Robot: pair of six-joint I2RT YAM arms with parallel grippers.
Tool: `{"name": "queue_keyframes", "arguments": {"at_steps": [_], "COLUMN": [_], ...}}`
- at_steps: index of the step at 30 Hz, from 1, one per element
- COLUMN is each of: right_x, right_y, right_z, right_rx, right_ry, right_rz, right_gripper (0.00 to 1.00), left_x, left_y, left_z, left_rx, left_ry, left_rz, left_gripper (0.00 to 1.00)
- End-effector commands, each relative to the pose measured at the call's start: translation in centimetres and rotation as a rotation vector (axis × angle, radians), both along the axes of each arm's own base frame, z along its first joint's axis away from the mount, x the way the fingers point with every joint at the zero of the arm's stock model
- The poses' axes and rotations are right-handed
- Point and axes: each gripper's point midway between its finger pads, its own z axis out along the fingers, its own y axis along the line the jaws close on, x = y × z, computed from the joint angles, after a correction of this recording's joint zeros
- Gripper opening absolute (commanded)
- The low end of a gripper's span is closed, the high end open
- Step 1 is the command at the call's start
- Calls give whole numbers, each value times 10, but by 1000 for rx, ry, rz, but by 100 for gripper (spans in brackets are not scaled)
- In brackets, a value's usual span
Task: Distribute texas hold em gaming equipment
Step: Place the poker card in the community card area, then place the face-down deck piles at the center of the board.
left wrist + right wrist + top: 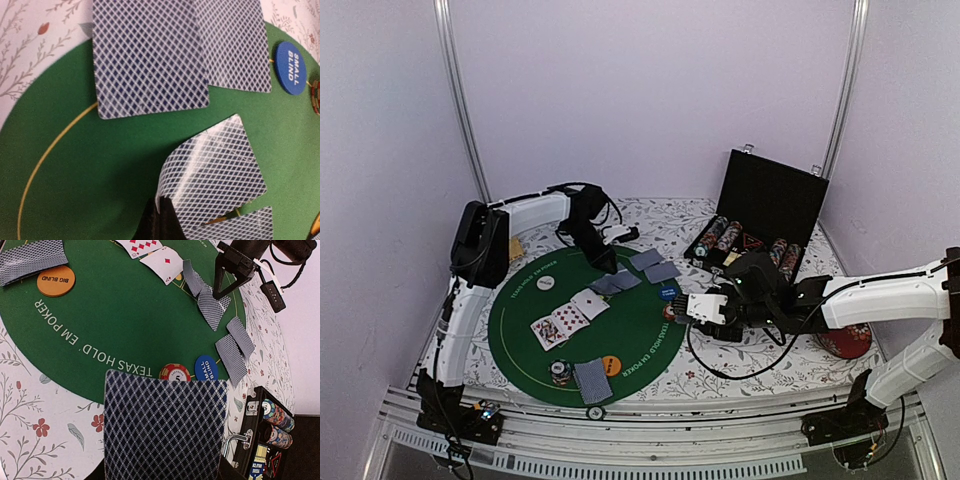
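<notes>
Round green felt poker mat (515, 320) lies on a white floral tablecloth (770, 385). Black case (775, 195) stands open at far right, lid upright. Red round disc (847, 342) lies at right edge, partly hidden.

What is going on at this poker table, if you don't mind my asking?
Two robot arms are setting out a Texas hold 'em game on the round green mat. The left end effector is shut on one face-down card, which bends against the mat near two other face-down cards. The right end effector grips the deck at the mat's right edge, by the small blind button. Face-up cards lie mid-mat, and the chip case stands open behind.
</notes>
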Motion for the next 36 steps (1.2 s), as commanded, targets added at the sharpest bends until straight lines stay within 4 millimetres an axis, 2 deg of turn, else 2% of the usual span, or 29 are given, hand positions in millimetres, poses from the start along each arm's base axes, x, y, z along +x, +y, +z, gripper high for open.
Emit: {"name": "queue_keyframes", "arguments": {"at_steps": [1,9,15,17,22,26,31,34,36], "right_x": [2,2,2,0,-7,-22,-56,-72,-77], "right_y": [4,4,4,4,2,-6,-15,-26,-33], "right_z": [13,13,11,10,4,-11,-34,-55,-65], "right_rx": [35,35,29,31,10,-51,-94,-143,-174], "right_ry": [-11,-10,-6,-2,34,101,271,359,388], "right_rz": [-6,-9,-7,-4,23,59,136,146,141], "right_gripper": [45,45,45,45,45,45,45,45,45], "left_x": [13,14,13,13,19,23,28,21,14], "left_y": [11,17,16,16,21,19,11,7,10], "left_z": [-12,-11,2,7,20,52,108,142,157], "left_rx": [66,99,88,84,119,93,-4,-119,-177], "left_ry": [-40,-63,-90,-102,-141,-203,-294,-325,-348], "left_rz": [-9,-17,-17,-18,17,44,132,215,293], "left_gripper": [0,0,1,6,39,55,65,70,72]}}
